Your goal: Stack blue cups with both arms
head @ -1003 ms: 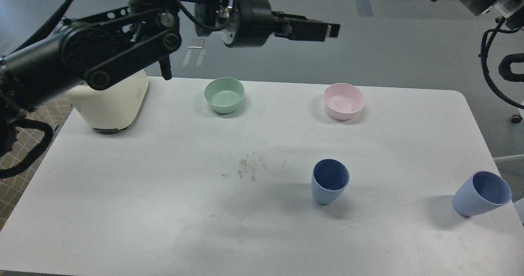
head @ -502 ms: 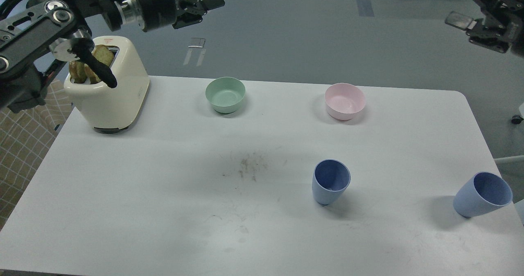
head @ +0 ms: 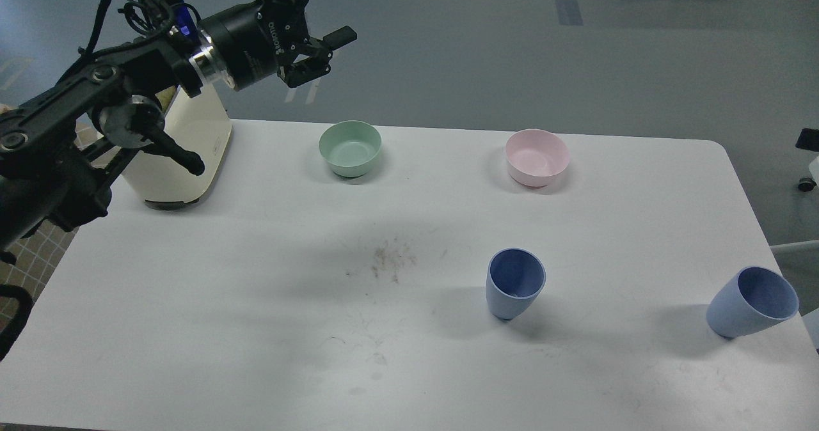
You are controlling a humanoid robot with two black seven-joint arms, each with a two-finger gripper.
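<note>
Two dusty-blue cups stand upright on the white table (head: pixel 192 303). One blue cup (head: pixel 515 284) is right of the middle. The other blue cup (head: pixel 752 302) leans a little near the right edge. My left arm comes in from the upper left, and its gripper (head: pixel 334 4) is open and empty in the air behind the table's far edge, far from both cups. One finger (head: pixel 339 35) shows whole; the other runs up past the top edge of the view. My right arm and gripper are out of view but for a fingertip at the right edge.
A pale green bowl (head: pixel 350 148) and a pink bowl (head: pixel 537 157) stand at the back of the table. A cream toaster (head: pixel 192 149) stands at the back left, partly behind my left arm. Small crumbs (head: pixel 387 259) lie mid-table.
My left arm has swung from the top centre to the upper left, in front of the toaster's top. My right arm has left the view but for a fingertip. The cups have not moved.
</note>
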